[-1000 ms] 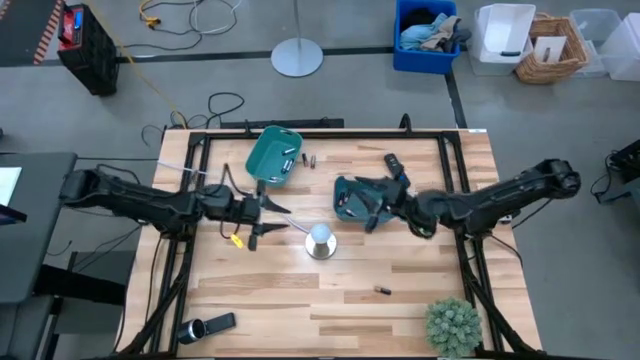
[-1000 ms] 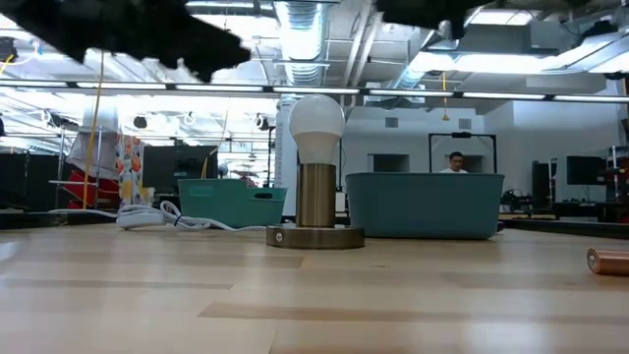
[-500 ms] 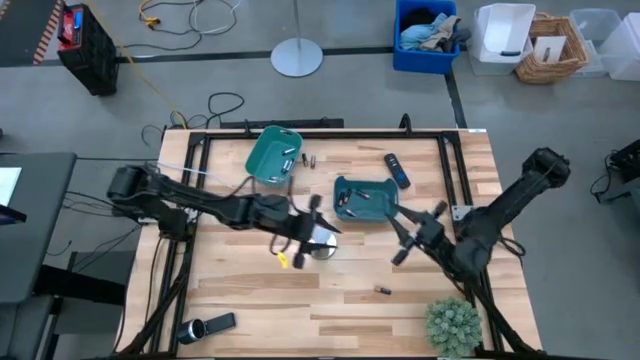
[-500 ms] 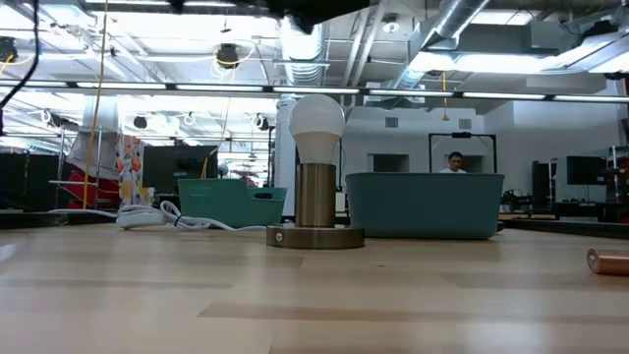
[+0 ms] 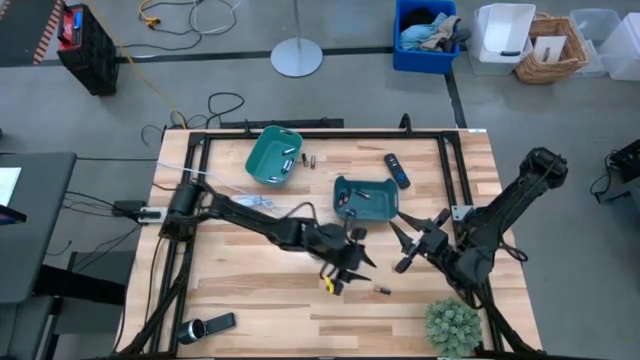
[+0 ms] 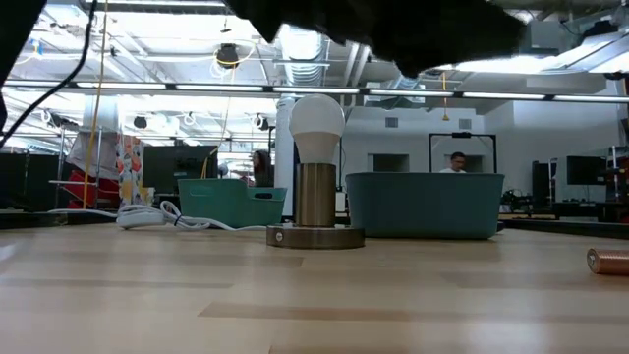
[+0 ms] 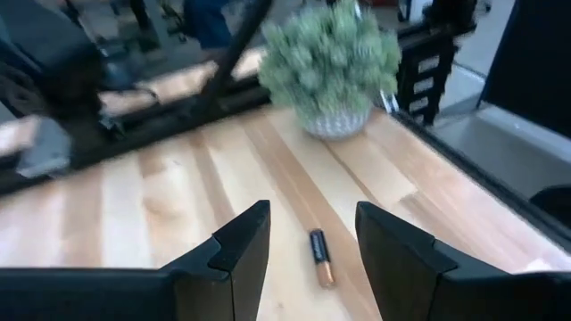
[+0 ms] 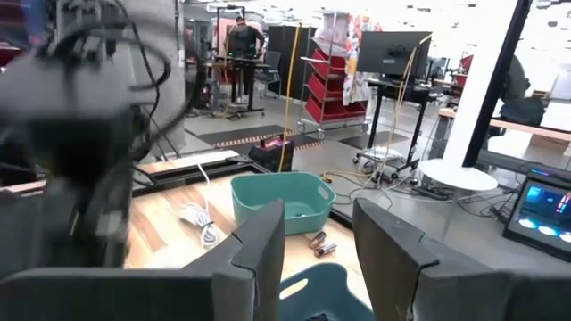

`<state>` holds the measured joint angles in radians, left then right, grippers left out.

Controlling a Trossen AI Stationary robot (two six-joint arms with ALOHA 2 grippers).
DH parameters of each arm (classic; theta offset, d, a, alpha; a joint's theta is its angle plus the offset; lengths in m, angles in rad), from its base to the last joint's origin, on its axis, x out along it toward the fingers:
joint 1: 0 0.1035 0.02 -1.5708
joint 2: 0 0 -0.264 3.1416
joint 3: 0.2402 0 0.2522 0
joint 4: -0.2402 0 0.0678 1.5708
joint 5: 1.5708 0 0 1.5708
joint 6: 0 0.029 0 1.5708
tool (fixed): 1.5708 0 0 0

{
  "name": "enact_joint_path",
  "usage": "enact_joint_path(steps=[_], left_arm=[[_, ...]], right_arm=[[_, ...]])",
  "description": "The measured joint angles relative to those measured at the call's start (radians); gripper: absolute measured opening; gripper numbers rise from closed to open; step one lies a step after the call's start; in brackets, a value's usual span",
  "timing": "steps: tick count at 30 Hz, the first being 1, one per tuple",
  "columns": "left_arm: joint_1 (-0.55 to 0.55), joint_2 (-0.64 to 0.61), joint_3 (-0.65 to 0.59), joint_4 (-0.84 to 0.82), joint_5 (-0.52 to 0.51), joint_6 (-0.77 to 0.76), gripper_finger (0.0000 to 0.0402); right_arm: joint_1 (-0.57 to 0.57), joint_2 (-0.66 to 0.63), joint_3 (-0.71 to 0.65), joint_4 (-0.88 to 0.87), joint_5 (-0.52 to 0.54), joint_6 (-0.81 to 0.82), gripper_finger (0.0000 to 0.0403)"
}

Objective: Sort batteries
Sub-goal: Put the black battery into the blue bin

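Observation:
A loose battery [image 5: 381,290] lies on its side on the bare wood near the table's front right. My left gripper [image 5: 360,265] hangs open just short of it; in the left wrist view the battery [image 7: 319,257] shows on the wood ahead, between the two fingers [image 7: 241,245], untouched. My right gripper [image 5: 405,248] waits open off to the right of it, holding nothing. Two teal bins stand farther back, the far one [image 5: 273,157] and the middle one [image 5: 365,198], each with batteries inside. Two more batteries [image 5: 308,160] lie beside the far bin.
A lamp with a white bulb [image 6: 316,177] stands mid-table, under my left arm in the high view. A black remote [image 5: 397,170] lies behind the middle bin. A potted plant [image 5: 452,325] sits at the front right corner, a black flashlight [image 5: 205,327] at the front left.
My left gripper has swept from left of the lamp, over it, toward the table's right and near edges, ending by the loose battery. My right gripper has pulled back from the middle bin toward the right near corner and swung round, then held still.

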<state>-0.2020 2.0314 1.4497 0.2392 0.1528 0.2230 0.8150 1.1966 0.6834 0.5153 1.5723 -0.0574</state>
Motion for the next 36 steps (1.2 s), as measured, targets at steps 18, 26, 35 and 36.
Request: enact_joint_path(steps=[18,26,35,36], left_arm=[[-0.06,0.394,0.345,-0.104,-0.001,-0.037,0.0162],[-0.06,0.425,0.378,-0.165,-0.048,-0.037,0.0163],[-0.052,0.425,0.379,-0.243,-0.106,-0.028,0.0163],[-0.051,0.425,0.379,-0.244,-0.106,-0.03,0.0163]], right_arm=[[-0.032,0.0,0.001,-0.006,0.0,0.004,0.015],[-0.032,0.0,0.001,-0.007,-0.001,0.004,0.015],[-0.051,0.0,0.001,-0.01,-0.001,0.005,0.015],[-0.053,0.0,0.001,-0.01,-0.001,0.005,0.015]])
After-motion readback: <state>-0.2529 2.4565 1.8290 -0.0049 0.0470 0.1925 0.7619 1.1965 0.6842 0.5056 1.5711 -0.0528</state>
